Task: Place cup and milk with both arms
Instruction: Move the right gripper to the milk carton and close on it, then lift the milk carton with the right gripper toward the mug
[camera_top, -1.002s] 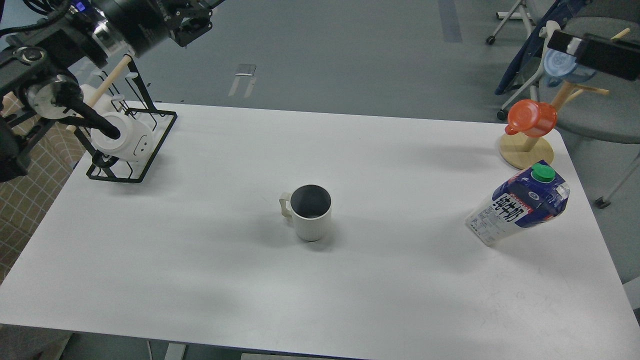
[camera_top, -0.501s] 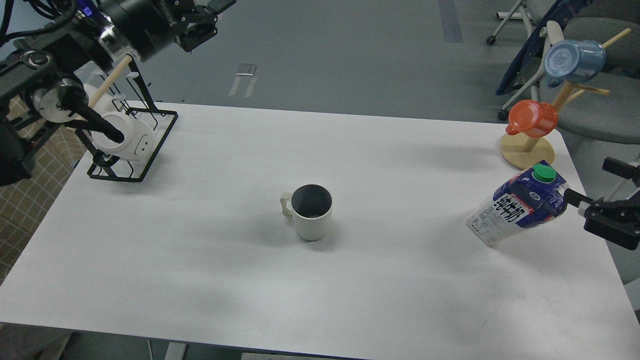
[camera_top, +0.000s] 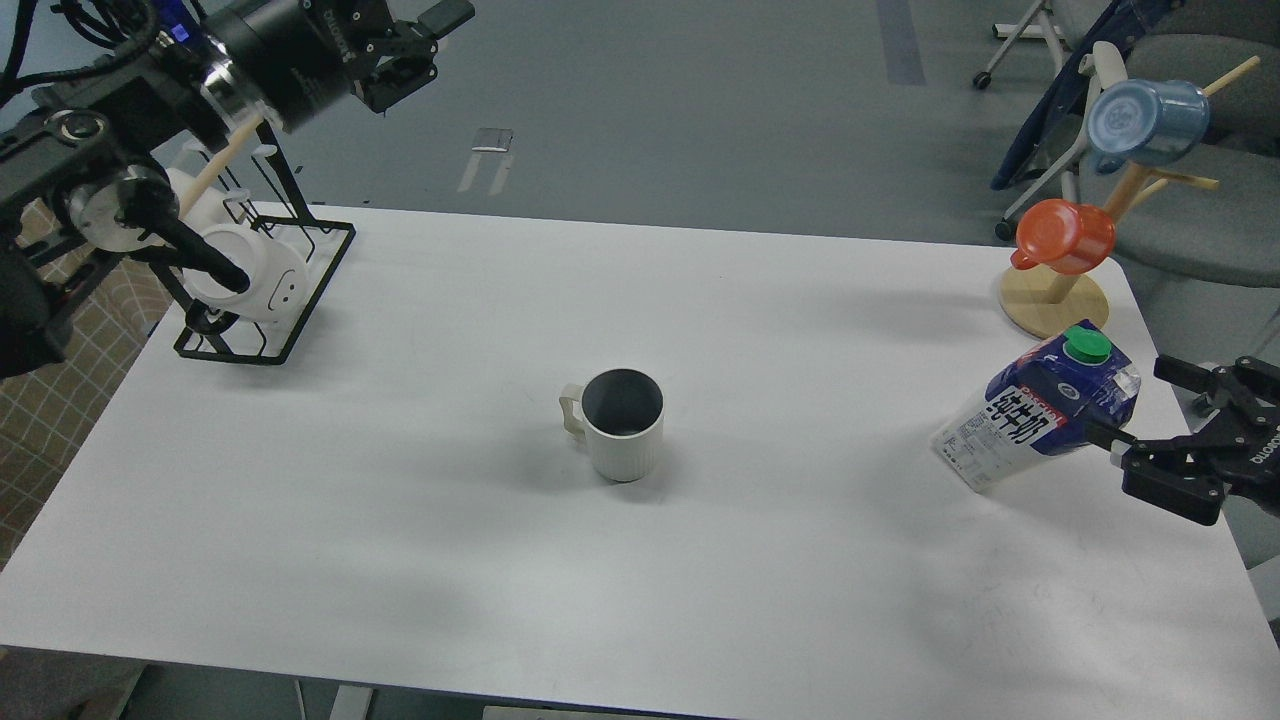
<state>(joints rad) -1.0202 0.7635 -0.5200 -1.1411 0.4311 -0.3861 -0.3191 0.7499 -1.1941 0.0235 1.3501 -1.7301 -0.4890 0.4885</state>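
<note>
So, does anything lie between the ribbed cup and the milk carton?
No. In the head view, only bare white table lies between the cup and the milk.

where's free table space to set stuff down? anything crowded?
Bare: the table front strip, and between the cup and the milk. Crowded: left-rear corner with the black rack; right edge, where mug tree, milk and right gripper bunch.
</note>
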